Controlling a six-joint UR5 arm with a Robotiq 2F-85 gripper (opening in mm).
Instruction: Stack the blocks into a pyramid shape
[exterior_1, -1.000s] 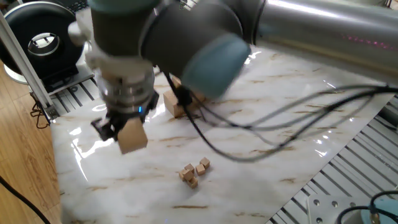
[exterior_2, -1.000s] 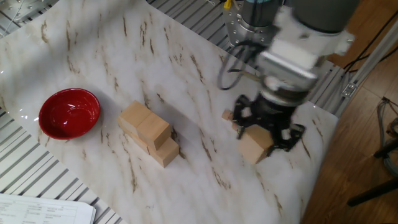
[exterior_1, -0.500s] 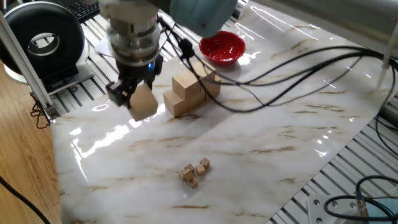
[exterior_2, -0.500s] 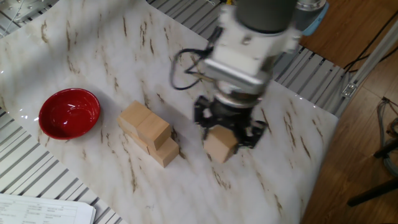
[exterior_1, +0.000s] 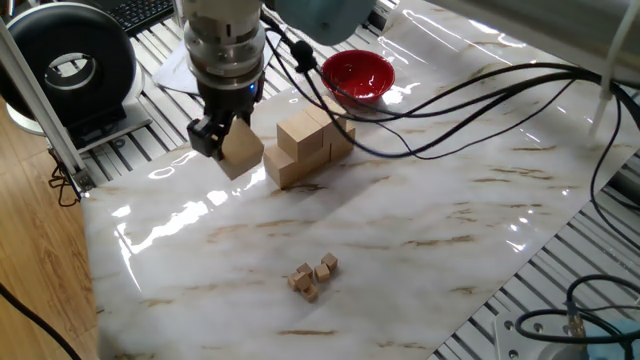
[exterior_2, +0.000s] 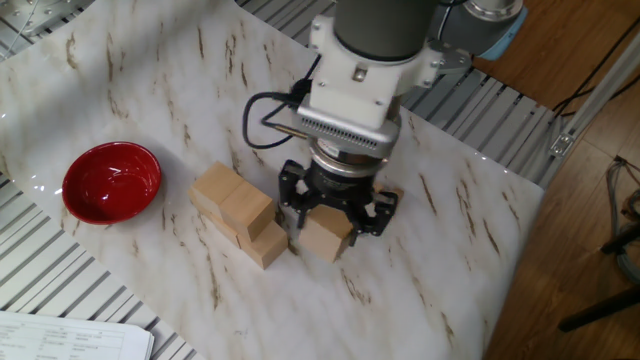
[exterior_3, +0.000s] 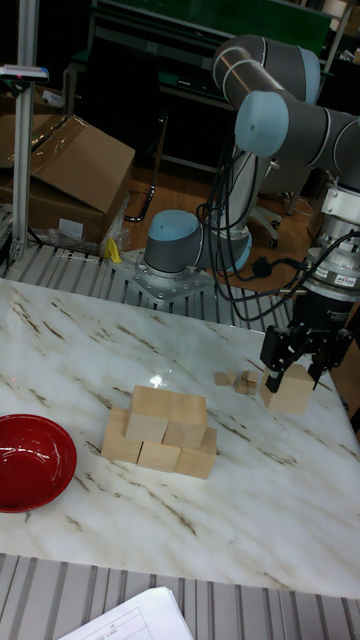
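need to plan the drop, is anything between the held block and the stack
Nothing visible. The gripper holds the block up in the air, well away from the stack, with only bare table between them. The tiny cubes lie well off that line.

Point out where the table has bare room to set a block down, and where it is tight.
Free: the wide marble around the tiny cubes, away from the stack. Crowded: between the stack and bowl.

Robot arm: silver-grey tubes, pale blue joint caps, round grey base. White wrist unit with ribbed metal ring. Black two-finger gripper. Loose black cables trail from wrist.
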